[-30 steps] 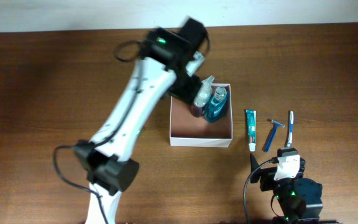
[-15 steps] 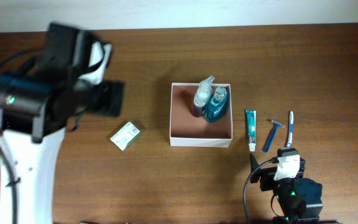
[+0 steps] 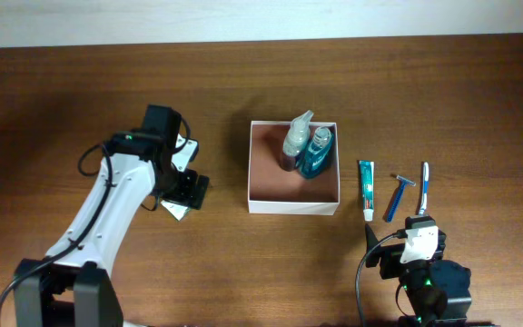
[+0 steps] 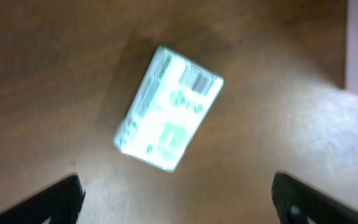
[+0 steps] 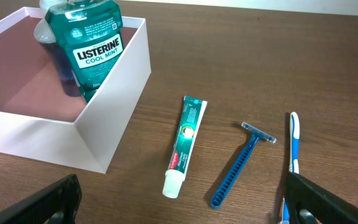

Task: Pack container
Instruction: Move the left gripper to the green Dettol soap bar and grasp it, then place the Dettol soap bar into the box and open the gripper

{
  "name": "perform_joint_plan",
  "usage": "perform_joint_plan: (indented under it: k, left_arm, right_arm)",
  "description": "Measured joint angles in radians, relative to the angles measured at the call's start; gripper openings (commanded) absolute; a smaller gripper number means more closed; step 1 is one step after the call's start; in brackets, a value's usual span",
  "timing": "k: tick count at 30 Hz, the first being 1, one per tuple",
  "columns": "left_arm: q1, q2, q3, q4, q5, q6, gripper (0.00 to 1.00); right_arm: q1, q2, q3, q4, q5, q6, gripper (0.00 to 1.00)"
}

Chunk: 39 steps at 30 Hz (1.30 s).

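The container (image 3: 271,177) sits near the middle of the counter (image 3: 443,82), its thin white walls square to the counter's edges. Two bottles crowd its far right corner, a teal mouthwash bottle (image 3: 315,153) and a clear spray bottle (image 3: 295,138) touching it on the left. The rest of the reddish-brown floor is bare. To the right, apart from the wall, lie a toothpaste tube (image 3: 366,189), a blue razor (image 3: 397,197) and a toothbrush (image 3: 423,184). They are side by side and roughly parallel (the razor runs a little off line), and none touches another.

The right hand (image 5: 188,205) sits low by the near edge, just in front of these three, its fingers spread wide with nothing between them. The tube's white cap points toward it.

The left hand (image 4: 176,190) hangs over a small green-and-white box (image 4: 168,109) on the wood left of the container, with its fingers wide apart and gripping nothing. The box lies flat and skewed, its barcode end turned toward the container, whose wall shows at the right edge of the wrist view. From overhead the hand covers most of the box (only a pale corner peeks out). A strip of bare wood separates box and container, so only the container's left wall stands between the box and the open floor inside. Broad bare wood stretches along the far side and both ends of the counter.
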Motion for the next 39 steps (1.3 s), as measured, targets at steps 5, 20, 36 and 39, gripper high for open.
perform_joint_plan:
  k: [5,20,36,39]
  left_arm:
    - [0.0,0.056,-0.047,0.142,0.0,0.032,0.98]
    - [0.0,0.257,-0.058,0.16,0.0,0.071,0.51]
    - [0.0,0.26,0.371,-0.284,0.116,0.014,0.26]
    - [-0.01,0.257,0.522,-0.342,0.185,-0.031,0.25]
  right_arm:
    - [0.0,0.0,0.0,0.0,0.0,0.001,0.99]
    - [0.0,0.0,0.0,0.0,0.0,0.0,0.99]
    - [0.0,0.0,0.0,0.0,0.0,0.0,0.99]
    - [0.0,0.0,0.0,0.0,0.0,0.0,0.99]
